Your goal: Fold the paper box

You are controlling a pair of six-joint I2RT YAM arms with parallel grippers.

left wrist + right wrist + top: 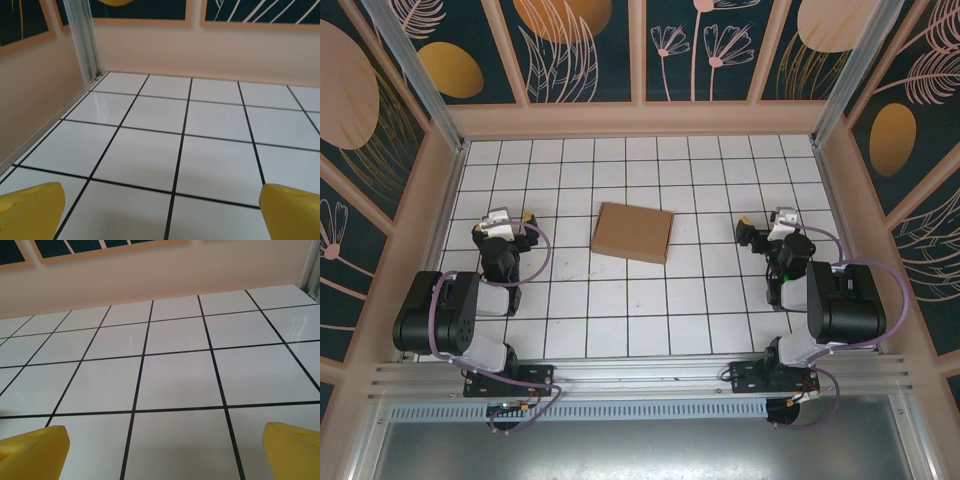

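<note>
The left gripper (160, 210) stands released, its two yellow fingers (30, 210) spread wide with nothing between them but bare white tile. In the overhead view the left gripper (510, 215) hangs over the table at about 9 o'clock from the middle, pointing toward 12 o'clock. The right gripper (162, 450) is likewise released, its yellow fingers (295, 450) set far apart over empty tile. Seen from above, the right gripper (767, 220) sits at about 3 o'clock from the middle, also aimed toward 12 o'clock.

The paper box (633, 232) stands folded shut as a brown block between the two grippers, at 3 o'clock of the left one and 9 o'clock of the right, well apart from both. It is turned slightly askew to the black grid lines of the table (620, 310).
</note>
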